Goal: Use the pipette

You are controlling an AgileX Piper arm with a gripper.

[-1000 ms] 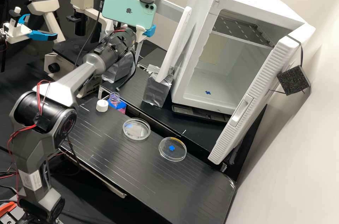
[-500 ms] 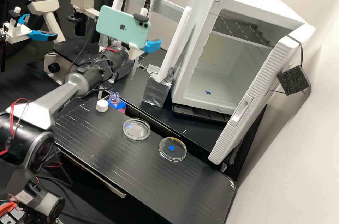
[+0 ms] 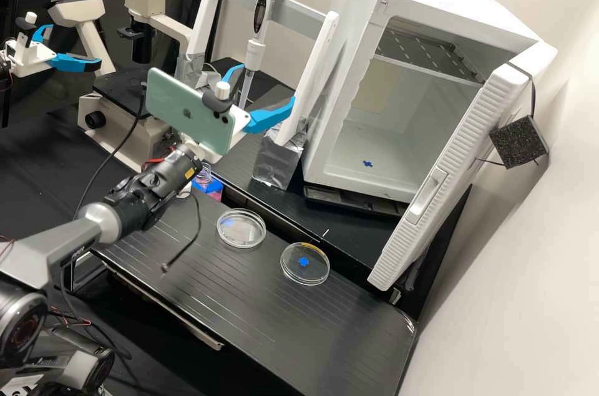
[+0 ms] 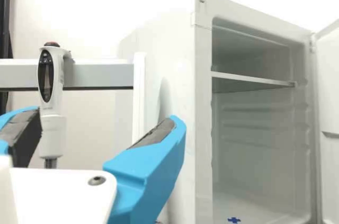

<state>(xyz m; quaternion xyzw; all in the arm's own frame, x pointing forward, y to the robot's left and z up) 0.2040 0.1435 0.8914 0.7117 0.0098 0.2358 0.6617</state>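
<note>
Some way short of the slim white upright pipette (image 3: 254, 54), in the high view; holds nothing in the wide-spread, white, blue-fingered gripper (image 3: 265, 85). Needs to go farther and probably slightly left, to meet a long axis hanging from the grey metal crossbar (image 3: 299, 14). Must clear the white rack post (image 3: 315, 75) to the right, before the open white cabinet (image 3: 355, 22). In the wrist view, stands upright beyond the fingertips, in line with one rather than centred.

Black bench (image 3: 262, 315), pale thin lines; on it, clear dish (image 3: 242, 232) near blue-marked dish (image 3: 317, 269).
</note>
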